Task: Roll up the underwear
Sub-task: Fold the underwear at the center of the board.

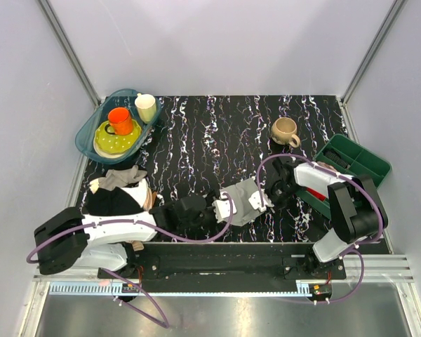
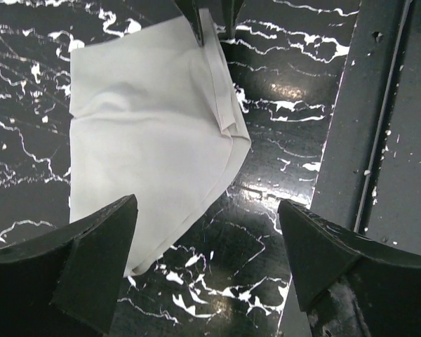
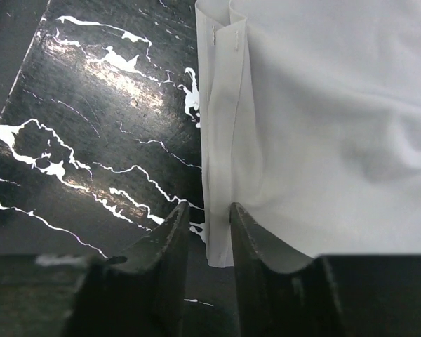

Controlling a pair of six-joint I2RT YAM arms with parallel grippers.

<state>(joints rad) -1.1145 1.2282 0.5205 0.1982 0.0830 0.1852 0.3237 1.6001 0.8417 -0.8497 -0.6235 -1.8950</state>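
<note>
The underwear (image 1: 247,199) lies flat on the black marbled surface (image 1: 196,140), near its front edge, between the two arms. From above, only its middle shows: the left end effector (image 1: 224,208) covers one end and the right end effector (image 1: 267,194) the other.

In the left wrist view the left end effector (image 2: 207,205) has its fingers wide apart, raised over the near edge of the cloth (image 2: 147,133). One finger (image 2: 91,260) hides the cloth's near corner. A dark rail (image 2: 379,140) runs along the right side (blurred and partly cut off).

In the right wrist view the right end effector (image 3: 209,210) has its fingers almost together, astride the end of the folded hem (image 3: 221,140). A thin dark strip shows between one finger (image 3: 170,242) and the cloth, so I cannot tell whether it truly nips the hem. The underwear runs out of that picture at the top and right.

Close together at the back right stand a beige mug (image 1: 285,130) and a green tray (image 1: 368,165), the latter partly hidden by the right arm.
</note>
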